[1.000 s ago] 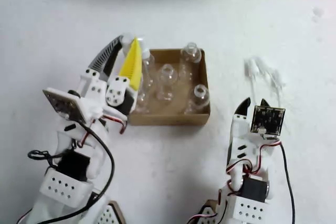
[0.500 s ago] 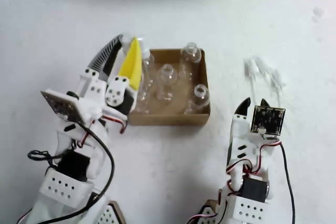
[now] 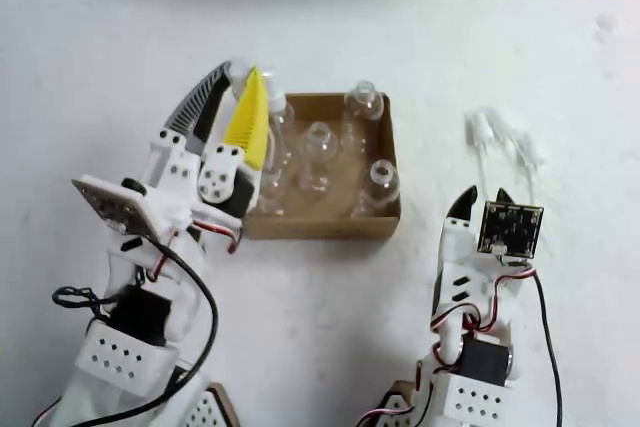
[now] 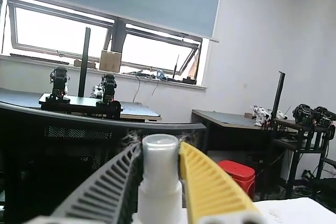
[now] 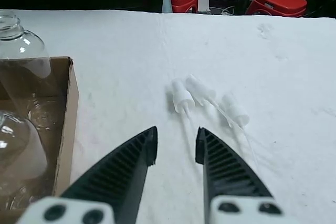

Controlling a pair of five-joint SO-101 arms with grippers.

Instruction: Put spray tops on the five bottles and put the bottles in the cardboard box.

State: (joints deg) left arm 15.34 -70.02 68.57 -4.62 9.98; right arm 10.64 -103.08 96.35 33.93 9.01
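Left gripper (image 4: 160, 146) is clamped hard, grey and yellow fingers pinching a white spray top (image 4: 160, 163) from both sides. In the high view that top sits over a bottle (image 3: 279, 119) standing at the near left corner of the cardboard box (image 3: 320, 223). This looks like the capping step: the top needs pressing or twisting home before the grip lets go. Right gripper (image 5: 176, 145) is parted and holds nothing, just short of three loose spray tops (image 5: 184, 97) on the table. The open-necked bottles (image 3: 381, 179) in the box need those next.
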